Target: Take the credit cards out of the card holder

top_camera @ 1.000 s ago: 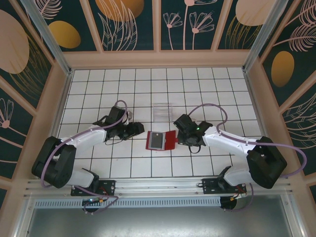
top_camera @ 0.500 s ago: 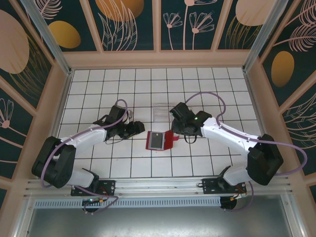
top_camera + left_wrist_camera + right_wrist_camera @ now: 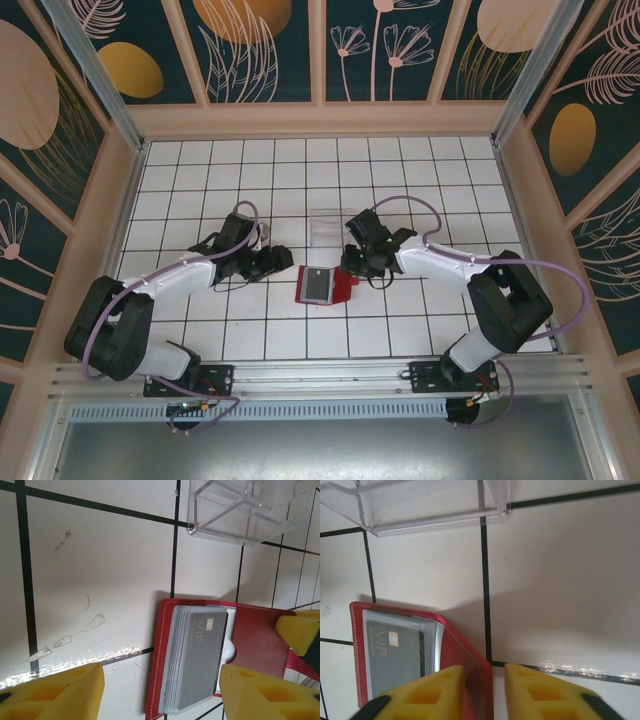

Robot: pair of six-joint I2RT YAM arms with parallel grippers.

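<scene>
Left of centre on the surface (image 3: pixel 200 200), midway between near and far edges, my left end effector (image 3: pixel 284 262) hovers with jaws wide. Just beside it the card holder (image 3: pixel 343 290) lies open, the credit cards (image 3: pixel 172 670) stacked in its left half, a grey VIP card (image 3: pixel 202 650) uppermost. My right end effector (image 3: pixel 485 674) stands narrow, closing on the right flap.

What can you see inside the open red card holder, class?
A stack of grey credit cards sits in the card holder; the top one reads VIP. Those beneath show only edges, their faces covered.
</scene>
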